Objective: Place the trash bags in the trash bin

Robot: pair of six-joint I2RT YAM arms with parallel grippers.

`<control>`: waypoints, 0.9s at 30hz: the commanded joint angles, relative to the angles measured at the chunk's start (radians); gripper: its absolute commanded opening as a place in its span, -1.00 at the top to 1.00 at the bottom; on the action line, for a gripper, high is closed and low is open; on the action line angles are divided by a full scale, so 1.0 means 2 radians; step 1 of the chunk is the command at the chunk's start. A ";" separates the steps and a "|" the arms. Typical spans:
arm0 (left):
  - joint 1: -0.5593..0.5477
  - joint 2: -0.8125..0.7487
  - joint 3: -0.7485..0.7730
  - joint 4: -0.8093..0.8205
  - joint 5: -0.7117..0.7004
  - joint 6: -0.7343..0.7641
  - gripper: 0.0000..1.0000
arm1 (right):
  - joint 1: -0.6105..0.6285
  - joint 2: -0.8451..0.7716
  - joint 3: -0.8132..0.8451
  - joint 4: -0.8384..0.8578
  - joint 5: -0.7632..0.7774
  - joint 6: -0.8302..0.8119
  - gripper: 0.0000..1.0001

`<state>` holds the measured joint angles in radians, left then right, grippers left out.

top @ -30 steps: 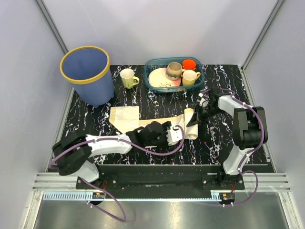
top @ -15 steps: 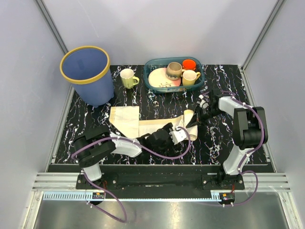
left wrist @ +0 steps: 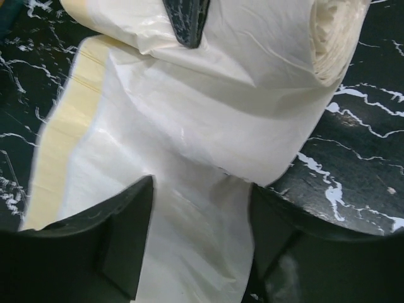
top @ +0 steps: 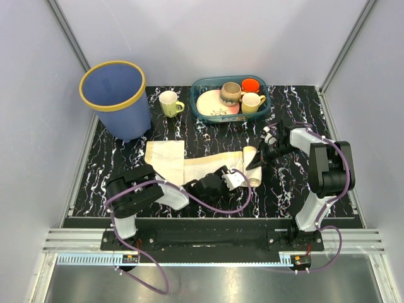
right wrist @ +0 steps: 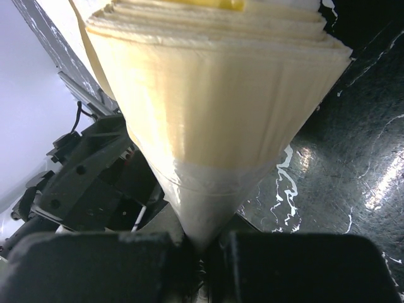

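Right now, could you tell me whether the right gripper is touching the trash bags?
Touching: the right wrist view shows the trash bags pinched tight in the right gripper.

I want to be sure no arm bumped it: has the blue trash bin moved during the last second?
No. The trash bin keeps the same place in the top view, with the same gap to the yellow-green mug beside it.

The trash bags are lying near the middle of the worktop as a crinkly, translucent cream-white roll. It is partly unrolling, with a flat strip trailing leftward and ending in a wider folded sheet. The trash bin, a round tapered blue bucket with a yellow rim, is standing upright and open-mouthed in the far left corner, well apart from them.
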<state>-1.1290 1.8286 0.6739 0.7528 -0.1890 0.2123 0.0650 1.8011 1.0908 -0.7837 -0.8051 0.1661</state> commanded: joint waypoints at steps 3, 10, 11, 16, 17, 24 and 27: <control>0.002 -0.013 -0.014 0.070 0.014 -0.014 -0.73 | -0.003 0.005 0.008 -0.007 -0.021 0.011 1.00; 0.005 0.024 0.012 0.060 -0.018 -0.028 -0.74 | -0.003 0.003 0.007 -0.009 -0.042 0.011 1.00; 0.006 0.026 0.012 0.063 -0.018 -0.029 -0.69 | -0.003 0.001 0.006 -0.012 -0.042 0.009 1.00; 0.011 0.009 -0.001 0.063 -0.007 -0.025 -0.07 | -0.006 0.001 0.012 -0.026 -0.019 -0.010 1.00; 0.011 0.002 -0.010 0.065 -0.004 -0.023 0.02 | -0.006 0.004 0.014 -0.031 -0.012 -0.015 1.00; 0.031 -0.066 -0.009 0.003 0.037 -0.019 1.00 | -0.006 0.009 0.024 -0.034 0.032 -0.068 1.00; 0.048 -0.082 0.012 -0.062 0.071 -0.036 1.00 | -0.005 0.005 0.028 -0.034 0.063 -0.098 1.00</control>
<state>-1.0828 1.7332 0.6460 0.7380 -0.1253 0.1806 0.0578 1.8183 1.1053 -0.8352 -0.7830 0.0868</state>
